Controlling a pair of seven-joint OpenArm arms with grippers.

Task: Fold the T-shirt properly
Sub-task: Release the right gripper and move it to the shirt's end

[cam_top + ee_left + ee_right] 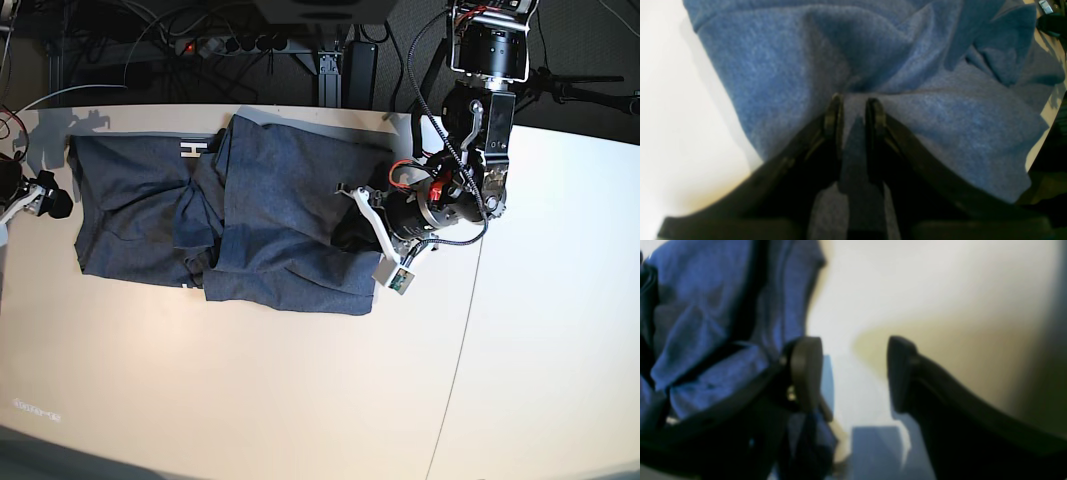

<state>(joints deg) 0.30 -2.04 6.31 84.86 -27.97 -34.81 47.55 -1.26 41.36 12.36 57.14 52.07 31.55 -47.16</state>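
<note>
The blue-grey T-shirt [280, 200] lies rumpled across the back of the white table [250, 390], with one side folded over the middle and a bit of white lettering [190, 150] showing. My left gripper [352, 222] is at the shirt's right edge. In the left wrist view its fingers [833, 113] stand close together with a ridge of shirt fabric [773, 66] pinched between them, at the gripper [854, 100]. My right gripper [855, 350] is open over bare table. The shirt's edge [706, 306] lies beside its left finger [806, 373]. In the base view it [52, 203] sits at the shirt's left edge.
A power strip [230, 45] and cables [120, 30] lie behind the table's back edge. A seam [465, 320] runs down the table right of the shirt. The left arm's body [440, 200] hangs over the shirt's right edge.
</note>
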